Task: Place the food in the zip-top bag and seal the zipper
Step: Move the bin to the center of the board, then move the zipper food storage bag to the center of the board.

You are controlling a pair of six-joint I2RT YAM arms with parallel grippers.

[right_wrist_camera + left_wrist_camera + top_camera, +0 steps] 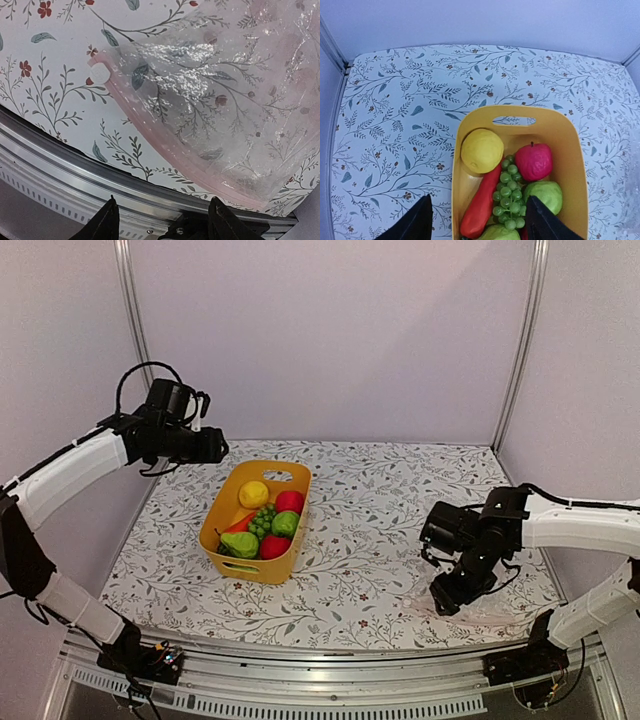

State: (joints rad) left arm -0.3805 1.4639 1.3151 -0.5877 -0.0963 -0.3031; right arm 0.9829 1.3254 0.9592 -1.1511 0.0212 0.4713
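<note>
Food sits piled in a yellow basket on the left half of the flower-patterned table. A yellow round piece lies at the far left of the basket and a red round piece at the far right. A green grape bunch lies down the middle, with a red chili pepper along its left side and a green round piece on its right.

The left gripper hangs in the air above and just to the far left of the basket. Its fingers are spread apart with nothing between them, and from its wrist view the basket's near half lies below the gap.

The zip-top bag lies flat at the near right corner of the table, well apart from the basket, and the leaf pattern shows through its crinkled plastic. The zipper, a pale pink strip, runs along the bag's edge closest to the metal rail. A small white slider sits at its left end. Whether the strip is pressed closed cannot be told.

The right gripper points down over the bag. Its fingers are spread wide and hold nothing.
</note>
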